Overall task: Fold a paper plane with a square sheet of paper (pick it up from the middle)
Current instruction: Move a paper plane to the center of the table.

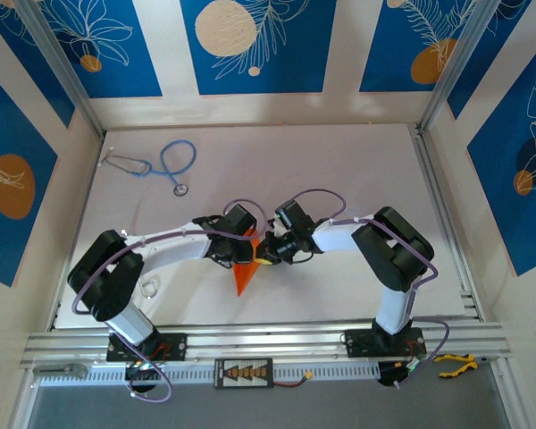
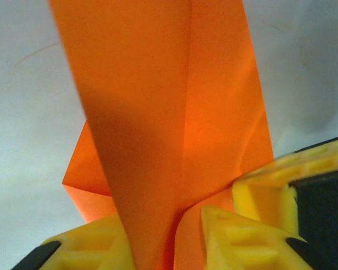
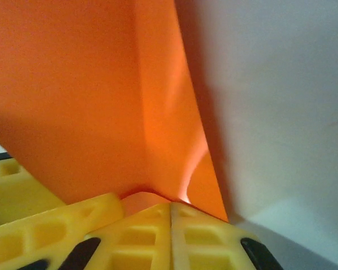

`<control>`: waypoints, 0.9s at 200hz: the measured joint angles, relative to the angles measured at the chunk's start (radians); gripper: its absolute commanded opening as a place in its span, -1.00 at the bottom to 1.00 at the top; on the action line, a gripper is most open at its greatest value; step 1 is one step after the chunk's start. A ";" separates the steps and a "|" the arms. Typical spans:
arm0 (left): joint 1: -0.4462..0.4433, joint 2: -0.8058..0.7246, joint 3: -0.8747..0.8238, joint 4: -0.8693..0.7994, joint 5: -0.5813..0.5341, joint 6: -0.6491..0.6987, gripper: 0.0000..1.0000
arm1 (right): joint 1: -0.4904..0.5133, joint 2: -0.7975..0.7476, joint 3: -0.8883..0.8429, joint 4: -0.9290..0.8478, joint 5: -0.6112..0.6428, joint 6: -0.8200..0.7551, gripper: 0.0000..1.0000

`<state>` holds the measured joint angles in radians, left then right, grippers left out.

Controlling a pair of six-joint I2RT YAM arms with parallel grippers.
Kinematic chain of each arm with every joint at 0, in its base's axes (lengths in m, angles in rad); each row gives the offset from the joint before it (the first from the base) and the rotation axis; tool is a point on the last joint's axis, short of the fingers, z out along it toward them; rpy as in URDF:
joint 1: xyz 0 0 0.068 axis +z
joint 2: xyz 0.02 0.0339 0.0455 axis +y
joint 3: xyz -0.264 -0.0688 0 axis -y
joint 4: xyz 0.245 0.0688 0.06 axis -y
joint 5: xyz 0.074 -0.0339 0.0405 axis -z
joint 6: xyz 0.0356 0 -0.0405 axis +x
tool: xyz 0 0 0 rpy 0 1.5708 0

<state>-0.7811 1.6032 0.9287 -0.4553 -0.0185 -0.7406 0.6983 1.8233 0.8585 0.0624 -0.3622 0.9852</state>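
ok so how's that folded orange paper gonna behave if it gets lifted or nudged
Likely very light and floppy: the folded orange paper is a thin sheet. Its sharp crease probably stiffens it lengthwise, though the flaps would still flex. Pinched at the tips of the right hand, it could slip or crumple if tugged.

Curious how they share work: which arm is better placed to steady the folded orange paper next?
Probably right: the right gripper is shut, apparently pinching the bright orange folded paper; the left gripper stands open around it.
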 measured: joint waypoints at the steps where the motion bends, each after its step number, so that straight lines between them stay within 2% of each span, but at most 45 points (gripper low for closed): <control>1: 0.000 -0.002 -0.002 0.001 0.000 0.000 -0.36 | 0.000 0.000 0.000 -0.001 0.001 0.000 -0.84; 29: 0.000 -0.053 -0.012 -0.002 -0.001 -0.001 -0.29 | 0.000 0.010 0.010 -0.024 0.018 -0.001 -0.86; 51: -0.001 -0.128 -0.036 0.009 -0.006 -0.005 -0.08 | -0.003 0.037 0.038 -0.031 0.016 -0.007 -0.87; 118: 0.004 -0.414 -0.131 -0.002 -0.114 -0.036 -0.04 | -0.047 0.082 0.127 -0.101 0.038 -0.068 -0.89; 149: 0.024 -0.477 -0.196 -0.002 -0.132 -0.054 0.04 | -0.084 0.118 0.182 -0.136 0.016 -0.137 -0.88; 180: 0.054 -0.469 -0.222 0.008 -0.100 -0.054 0.05 | -0.116 0.147 0.233 -0.186 -0.014 -0.210 -0.84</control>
<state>-0.7273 1.1343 0.7071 -0.4477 -0.1188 -0.7948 0.5827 1.9705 1.0920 -0.1234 -0.3767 0.7753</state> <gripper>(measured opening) 0.522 0.070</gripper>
